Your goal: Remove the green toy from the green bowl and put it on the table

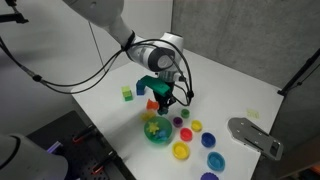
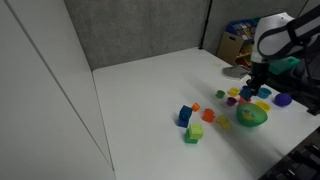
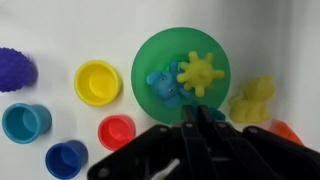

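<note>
The green bowl point(image 3: 150, 62) is round and teal-green and stands on the white table point(image 3: 270, 40). It holds a blue toy point(image 3: 163, 85) and a yellow star-shaped toy point(image 3: 200, 72). My gripper point(image 3: 195, 110) hangs over the bowl's near rim with its fingers shut. Only a small dark green bit point(image 3: 212, 113) shows at the fingertips; it looks like the green toy, mostly hidden by the fingers. In both exterior views the gripper point(image 1: 163, 100) point(image 2: 254, 85) is well above the bowl point(image 1: 157, 131) point(image 2: 250, 117).
In the wrist view a yellow bowl point(image 3: 97, 82), a red cup point(image 3: 116, 131), two blue cups point(image 3: 25, 122) point(image 3: 65, 158), a purple piece point(image 3: 14, 70) and a yellow toy point(image 3: 254, 100) lie round the bowl. A yellow-green cube point(image 1: 127, 93) lies farther off.
</note>
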`<state>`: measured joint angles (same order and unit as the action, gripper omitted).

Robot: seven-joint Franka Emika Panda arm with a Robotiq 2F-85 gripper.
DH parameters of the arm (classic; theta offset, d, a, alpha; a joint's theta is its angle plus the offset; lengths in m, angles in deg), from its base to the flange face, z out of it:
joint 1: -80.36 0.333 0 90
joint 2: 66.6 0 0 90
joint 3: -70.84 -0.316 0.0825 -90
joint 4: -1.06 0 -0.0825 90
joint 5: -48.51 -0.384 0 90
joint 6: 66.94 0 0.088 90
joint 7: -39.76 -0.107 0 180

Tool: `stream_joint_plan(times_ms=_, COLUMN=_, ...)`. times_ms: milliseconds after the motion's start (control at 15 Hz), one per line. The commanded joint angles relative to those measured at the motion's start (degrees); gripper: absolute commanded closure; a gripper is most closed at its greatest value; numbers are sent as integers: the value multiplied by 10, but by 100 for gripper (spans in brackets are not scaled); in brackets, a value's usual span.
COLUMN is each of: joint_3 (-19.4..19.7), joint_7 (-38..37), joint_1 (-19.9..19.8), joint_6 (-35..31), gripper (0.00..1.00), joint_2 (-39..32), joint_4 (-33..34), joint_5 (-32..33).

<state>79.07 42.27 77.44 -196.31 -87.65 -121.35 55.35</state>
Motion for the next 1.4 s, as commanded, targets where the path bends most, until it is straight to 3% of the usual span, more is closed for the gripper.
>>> stream_joint_plan(times_ms=0, joint_3=-13, joint_7=-53, joint_1=25, joint_6=7, gripper=96, joint_2=-38, joint_4=52, joint_5=40)
stream_joint_plan(times_ms=400, joint_3=-14, joint_7=-119, joint_1=74, joint_6=-2, gripper=96, joint_2=-145, joint_4=135, joint_5=95)
stream_joint_plan(times_ms=1000, joint_3=11, joint_7=-155, joint_1=110, joint_6=8, gripper=95, joint_2=-284, joint_4=268, joint_5=122)
stream_joint_plan(times_ms=1067, joint_3=13, joint_7=-154, joint_1=112, joint_6=9, gripper=91, joint_2=-288, joint_4=273, joint_5=121)
stream_joint_plan(times_ms=1133, joint_3=14, joint_7=-152, joint_1=113, joint_6=7, gripper=64, joint_2=-289, joint_4=275, joint_5=121)
stream_joint_plan(times_ms=1267, joint_3=12, joint_7=-145, joint_1=113, joint_6=6, gripper=63, joint_2=-282, joint_4=276, joint_5=118)
stream_joint_plan(times_ms=1333, joint_3=9, joint_7=-139, joint_1=111, joint_6=6, gripper=56, joint_2=-273, joint_4=272, joint_5=115)
